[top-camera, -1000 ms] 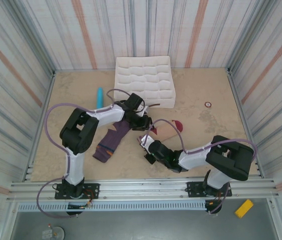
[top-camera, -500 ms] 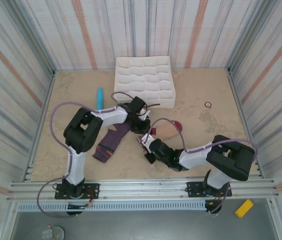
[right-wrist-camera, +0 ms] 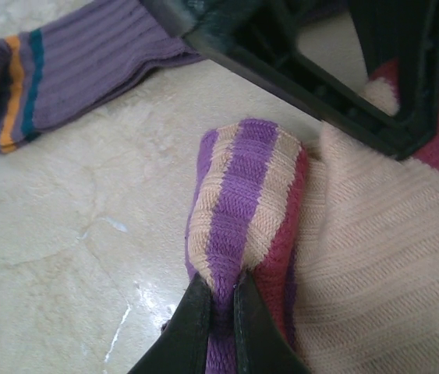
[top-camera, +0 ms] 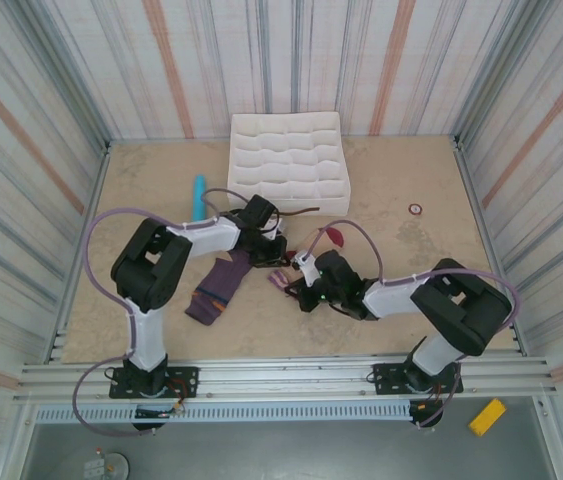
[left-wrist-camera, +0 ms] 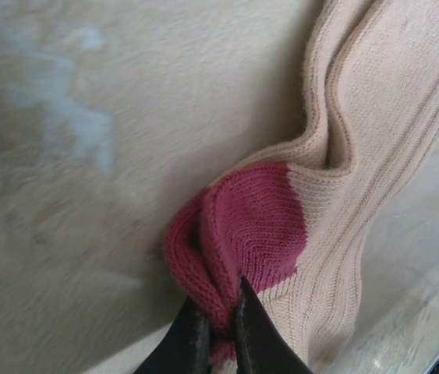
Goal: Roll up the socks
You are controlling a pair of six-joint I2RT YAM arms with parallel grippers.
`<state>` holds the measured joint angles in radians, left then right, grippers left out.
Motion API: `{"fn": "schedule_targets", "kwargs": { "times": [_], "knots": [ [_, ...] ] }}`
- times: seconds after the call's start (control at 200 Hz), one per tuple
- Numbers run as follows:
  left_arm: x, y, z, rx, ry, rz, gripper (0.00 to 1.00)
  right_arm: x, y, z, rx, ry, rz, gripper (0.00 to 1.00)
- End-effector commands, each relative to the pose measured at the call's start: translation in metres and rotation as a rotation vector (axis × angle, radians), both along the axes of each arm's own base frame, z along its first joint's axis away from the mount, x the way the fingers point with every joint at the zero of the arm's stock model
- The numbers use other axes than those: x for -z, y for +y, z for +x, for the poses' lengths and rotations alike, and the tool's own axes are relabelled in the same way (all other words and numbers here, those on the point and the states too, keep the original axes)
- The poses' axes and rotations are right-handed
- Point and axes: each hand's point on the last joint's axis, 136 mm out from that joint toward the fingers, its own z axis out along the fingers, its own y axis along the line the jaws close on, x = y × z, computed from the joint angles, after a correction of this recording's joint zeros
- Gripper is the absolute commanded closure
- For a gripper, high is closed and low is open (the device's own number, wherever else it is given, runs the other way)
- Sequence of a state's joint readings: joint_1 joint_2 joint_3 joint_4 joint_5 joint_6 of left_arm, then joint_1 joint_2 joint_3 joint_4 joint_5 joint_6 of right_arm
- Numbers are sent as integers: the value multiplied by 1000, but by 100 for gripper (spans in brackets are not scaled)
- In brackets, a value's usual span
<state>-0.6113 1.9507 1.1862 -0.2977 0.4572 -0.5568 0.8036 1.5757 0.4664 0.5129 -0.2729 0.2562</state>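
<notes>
2 grippers are clamped on the beige sock [left-wrist-camera: 375, 140]: the left gripper [left-wrist-camera: 223, 312] pinches its maroon patch [left-wrist-camera: 258, 218], and the right gripper [right-wrist-camera: 219, 300] pinches its striped cuff [right-wrist-camera: 242, 195]. This sock lies bunched in front of the white tray [top-camera: 287, 150]. The purple sock [top-camera: 219, 285] lies flat, more to the front-left of the tray. Both look soft, light and probably floppy, so grip the thick folded edges.
</notes>
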Motion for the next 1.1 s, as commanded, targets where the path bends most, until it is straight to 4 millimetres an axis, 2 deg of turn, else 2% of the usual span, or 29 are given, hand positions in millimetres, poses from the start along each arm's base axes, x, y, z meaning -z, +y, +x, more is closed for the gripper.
{"fn": "schedule_targets", "kwargs": {
  "times": [0.0,0.22,0.406,0.586,0.661,0.731,0.782,0.877,0.982,1.097],
  "knots": [
    [8,23,0,-80,11,82,94,43,-21,-34,-17,282,-89,100],
    [10,34,4,-115,4,146,94,34,-22,-14,27,550,113,100],
    [14,47,6,-156,6,198,93,44,-33,1,115,691,164,100],
    [11,51,7,-169,-4,212,90,53,-45,10,203,828,214,100],
    [10,49,7,-166,-9,205,84,59,-47,12,224,867,190,100],
    [9,49,9,-169,-12,202,73,63,-49,12,241,889,157,100],
    [7,47,10,-167,-15,197,58,66,-51,14,261,896,139,100],
    [2,45,11,-161,-21,187,41,70,-55,15,291,908,102,100],
    [-10,39,9,-149,-28,153,37,68,-58,17,311,907,77,100],
    [-37,36,7,-152,-54,104,36,66,-62,20,340,906,32,100]
  ]
}}
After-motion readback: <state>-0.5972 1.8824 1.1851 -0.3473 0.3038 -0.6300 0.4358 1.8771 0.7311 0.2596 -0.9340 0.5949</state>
